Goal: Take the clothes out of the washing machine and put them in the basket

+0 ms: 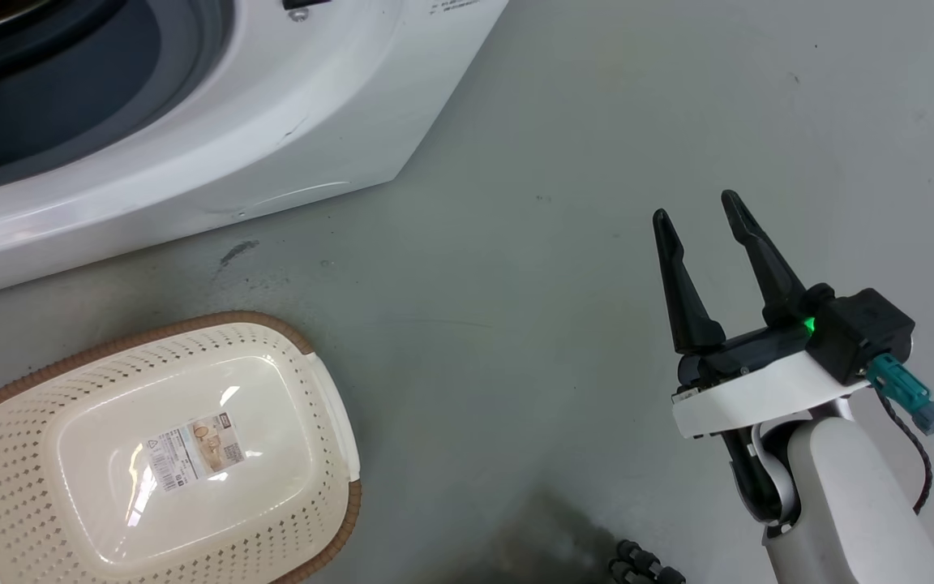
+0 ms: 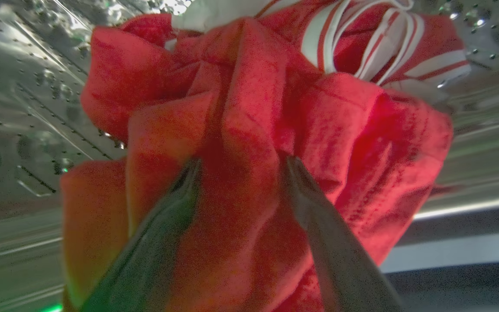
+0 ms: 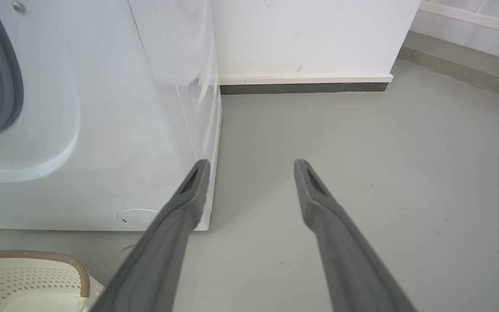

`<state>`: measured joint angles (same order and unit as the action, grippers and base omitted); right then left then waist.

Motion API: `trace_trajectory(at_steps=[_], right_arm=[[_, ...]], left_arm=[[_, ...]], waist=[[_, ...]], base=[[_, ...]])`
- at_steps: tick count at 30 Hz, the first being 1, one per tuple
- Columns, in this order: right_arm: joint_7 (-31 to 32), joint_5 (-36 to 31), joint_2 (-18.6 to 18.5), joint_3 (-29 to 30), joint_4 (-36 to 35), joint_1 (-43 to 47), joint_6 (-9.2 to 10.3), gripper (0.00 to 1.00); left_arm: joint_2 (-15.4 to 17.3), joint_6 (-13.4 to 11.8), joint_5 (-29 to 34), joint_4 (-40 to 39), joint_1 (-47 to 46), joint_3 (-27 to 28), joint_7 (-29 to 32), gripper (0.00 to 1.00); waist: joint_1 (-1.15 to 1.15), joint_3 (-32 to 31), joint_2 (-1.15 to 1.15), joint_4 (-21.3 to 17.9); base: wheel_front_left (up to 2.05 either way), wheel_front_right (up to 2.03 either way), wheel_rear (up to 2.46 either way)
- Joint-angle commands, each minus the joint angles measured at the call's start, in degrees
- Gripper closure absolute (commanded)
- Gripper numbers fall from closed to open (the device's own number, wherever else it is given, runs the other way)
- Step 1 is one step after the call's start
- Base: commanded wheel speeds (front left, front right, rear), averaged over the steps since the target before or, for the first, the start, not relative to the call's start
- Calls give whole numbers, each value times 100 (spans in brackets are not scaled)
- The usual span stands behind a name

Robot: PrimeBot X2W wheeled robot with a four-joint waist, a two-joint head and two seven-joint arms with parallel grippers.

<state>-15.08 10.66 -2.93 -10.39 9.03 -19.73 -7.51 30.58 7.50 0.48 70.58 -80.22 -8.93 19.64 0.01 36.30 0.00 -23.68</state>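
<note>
Right of the large white front-loading washing machine [image 1: 191,146], the grey floor [image 1: 597,122] lies bare up to the white wall [image 3: 310,34]. The right gripper [image 1: 696,206] hovers there, fingers apart. Before the machine's front stands the cream perforated plastic basket [image 1: 216,318], open-topped, with floor between them. Inside the machine's perforated steel drum [image 2: 24,108], the crumpled red jersey [image 2: 249,108] crowds the left gripper [image 2: 243,160] and its spread fingers.

The red jersey [image 2: 249,130] is soft, faintly fuzzy cloth, its white-striped trim smoother. The drum [image 2: 28,108] behind is shiny perforated metal. In the head view, the washing machine [image 1: 272,105] at 10 o'clock has a glossy casing. The basket [image 1: 29,414] at 7 o'clock is glossy perforated plastic with a paper label [image 1: 195,450] and a woven-textured rim. The floor [image 1: 516,243] is smooth and matt. The right gripper [image 1: 696,207] at 4 o'clock has matt dark fingers, perhaps plastic.
</note>
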Motion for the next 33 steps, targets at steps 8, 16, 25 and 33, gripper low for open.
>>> trace_trajectory(at_steps=[8,16,25,33], right_arm=[[-12,139,9,-50,-117,-121,4,0],[-11,148,8,14,-285,-97,4,0],[-11,-77,6,123,-128,-16,4,0],[-12,-384,6,307,35,229,4,0]], left_arm=[[31,-3,-474,201,-243,-193,1337,100],[165,-92,-667,-193,-244,-235,1065,100],[-104,-456,-804,-726,588,-186,-873,100],[-645,-598,-1062,-697,1447,-104,-2348,100]], waist=[[-1,90,0,-79],[-1,35,0,-17],[-1,-587,0,250],[-1,-1397,0,569]], base=[[0,0,0],[0,0,0],[0,0,0],[0,0,0]])
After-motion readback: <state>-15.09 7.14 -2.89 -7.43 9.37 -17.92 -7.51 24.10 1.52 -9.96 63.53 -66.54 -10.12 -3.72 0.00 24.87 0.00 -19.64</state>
